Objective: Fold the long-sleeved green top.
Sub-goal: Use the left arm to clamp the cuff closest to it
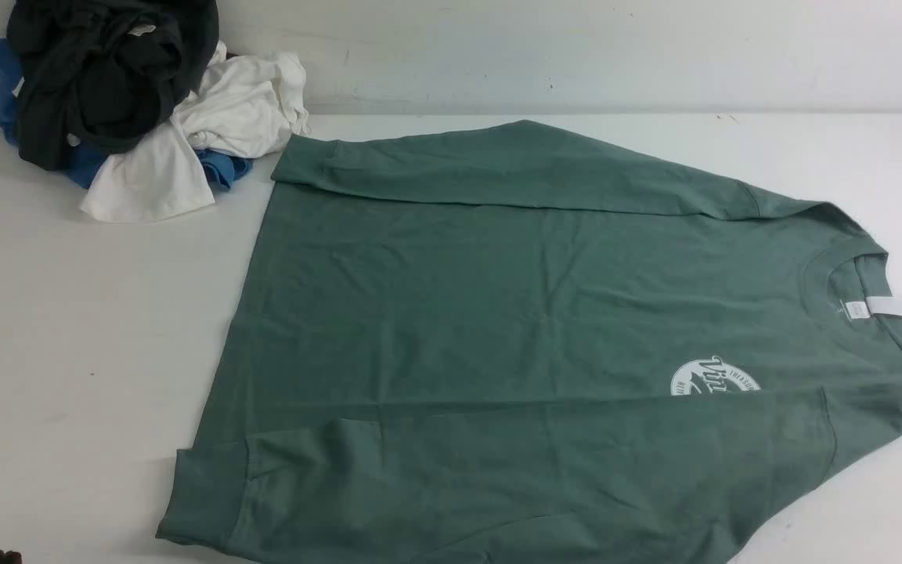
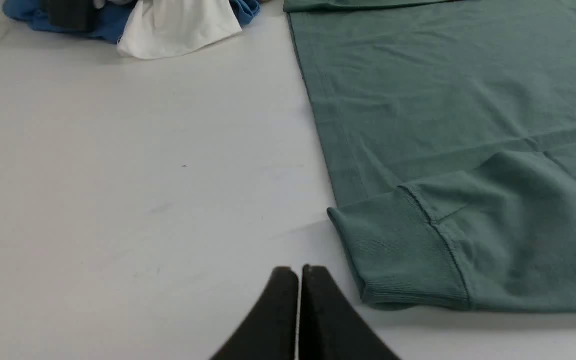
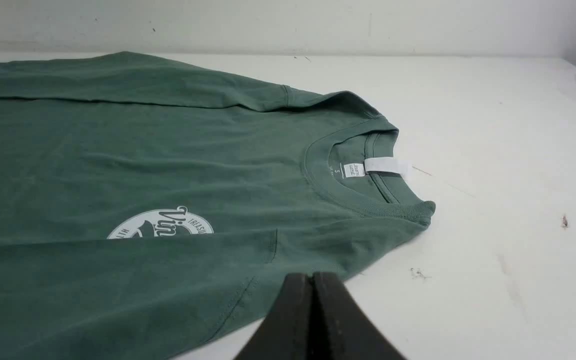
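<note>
Left gripper (image 2: 299, 274) and right gripper (image 3: 312, 278) hover clenched and empty by the 6 o'clock edge of the green long-sleeved top (image 1: 498, 313), spread sleeves-in from table (image 1: 67, 352) centre to 3 o'clock. Likely risk: pinching only the near sleeve (image 1: 537, 470) drags it loose.
</note>
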You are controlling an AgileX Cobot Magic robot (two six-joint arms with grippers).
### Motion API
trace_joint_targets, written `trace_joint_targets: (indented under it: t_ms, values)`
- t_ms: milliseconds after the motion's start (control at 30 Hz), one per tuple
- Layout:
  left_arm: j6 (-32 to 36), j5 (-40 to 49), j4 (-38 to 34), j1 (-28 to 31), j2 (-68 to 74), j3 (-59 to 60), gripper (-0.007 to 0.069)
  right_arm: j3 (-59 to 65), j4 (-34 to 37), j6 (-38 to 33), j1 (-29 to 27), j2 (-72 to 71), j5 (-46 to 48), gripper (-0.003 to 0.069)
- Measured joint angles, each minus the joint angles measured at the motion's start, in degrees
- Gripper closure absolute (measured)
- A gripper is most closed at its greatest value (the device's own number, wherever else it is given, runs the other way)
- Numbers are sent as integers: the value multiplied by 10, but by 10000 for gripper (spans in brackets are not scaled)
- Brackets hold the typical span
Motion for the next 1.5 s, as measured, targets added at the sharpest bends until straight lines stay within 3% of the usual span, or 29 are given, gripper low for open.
trace_joint_targets:
  t_ms: [800, 967, 1100, 1300, 1400, 1500]
  values:
    - [8, -1, 3, 0, 0, 0, 631, 0, 0, 0, 0, 0, 0, 673]
    - [8, -37, 2, 0, 0, 2, 631, 0, -3, -1, 0, 0, 0, 673]
    - [8, -166, 2, 0, 0, 3, 631, 2, -24, -7, 0, 0, -40, 673]
    - [8, -383, 1, 0, 0, 3, 631, 3, -26, 3, 0, 0, -247, 673]
    - [-7, -484, 0, 0, 0, 3, 631, 3, -26, 66, 0, 0, -405, 673]
    - [-40, -548, 0, 0, 0, 3, 631, 3, -28, 111, 0, 0, -473, 673]
